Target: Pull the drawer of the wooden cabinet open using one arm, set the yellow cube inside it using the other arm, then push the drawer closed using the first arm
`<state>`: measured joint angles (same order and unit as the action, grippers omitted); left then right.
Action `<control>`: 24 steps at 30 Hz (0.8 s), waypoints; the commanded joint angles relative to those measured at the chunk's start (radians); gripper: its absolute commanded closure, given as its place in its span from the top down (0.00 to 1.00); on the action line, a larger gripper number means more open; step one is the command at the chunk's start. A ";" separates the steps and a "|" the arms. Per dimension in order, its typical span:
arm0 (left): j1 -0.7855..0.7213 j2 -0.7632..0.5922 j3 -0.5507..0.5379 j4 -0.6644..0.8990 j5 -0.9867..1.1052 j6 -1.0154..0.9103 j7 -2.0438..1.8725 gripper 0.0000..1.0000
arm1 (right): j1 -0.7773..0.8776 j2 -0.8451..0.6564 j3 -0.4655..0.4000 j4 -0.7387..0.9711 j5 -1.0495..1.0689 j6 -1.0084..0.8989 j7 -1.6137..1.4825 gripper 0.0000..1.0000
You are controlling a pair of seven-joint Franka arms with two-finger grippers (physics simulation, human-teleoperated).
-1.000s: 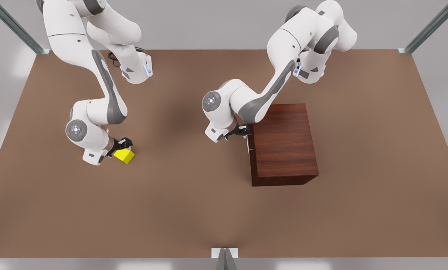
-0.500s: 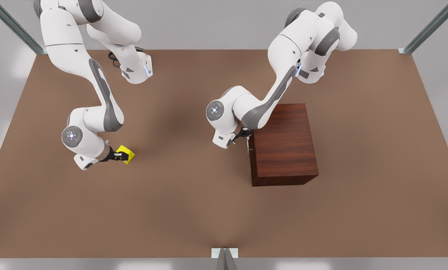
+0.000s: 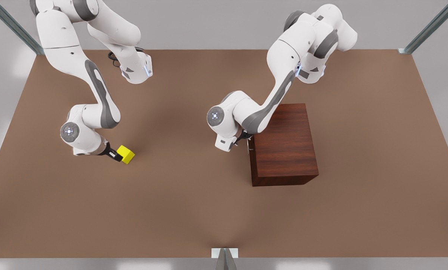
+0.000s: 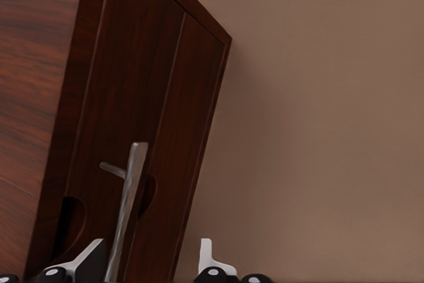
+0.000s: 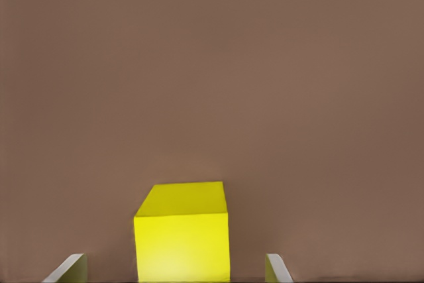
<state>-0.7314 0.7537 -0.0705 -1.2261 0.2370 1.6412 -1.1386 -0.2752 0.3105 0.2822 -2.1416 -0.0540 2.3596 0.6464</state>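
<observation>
both hands spread: left hand (image 4: pixel 149 266) astride drawer (image 4: pixel 142 130) handle (image 4: pixel 126 210), right hand (image 5: pixel 175 271) just short of yellow cube (image 5: pixel 182 240).

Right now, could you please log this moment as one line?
left end effector: open, straddling drawer handle | drawer: shut | right end effector: open just short of yellow cube | cube on table

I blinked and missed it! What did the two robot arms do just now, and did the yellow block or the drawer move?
The right gripper dropped from above the yellow cube to table level, fingers open just short of it. The left gripper slid in to the drawer handle, open, one finger on each side of the bar. Unchanged: the cube's spot, the shut drawer, the wooden cabinet.
</observation>
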 commanded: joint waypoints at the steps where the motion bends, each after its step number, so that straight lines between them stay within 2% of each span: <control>1: 0.000 0.004 0.000 0.002 0.002 0.006 -0.010 0.76 | 0.007 0.001 0.020 -0.001 0.013 0.066 0.429 1.00; 6: -0.017 0.015 -0.005 0.007 0.002 0.025 -0.012 0.75 | 0.005 0.027 0.023 -0.003 0.000 0.058 0.412 1.00; 13: -0.031 0.038 -0.012 0.057 0.001 0.057 -0.012 0.75 | 0.008 0.055 0.023 -0.001 -0.125 -0.005 0.394 1.00; 24: -0.028 0.067 -0.032 0.122 0.002 0.130 -0.010 0.75 | 0.002 0.091 0.031 -0.021 -0.127 0.020 0.200 1.00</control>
<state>-0.7595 0.8192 -0.1022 -1.1104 0.2382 1.7399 -1.1470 -0.2726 0.3985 0.3120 -2.1632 -0.1800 2.3731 0.8820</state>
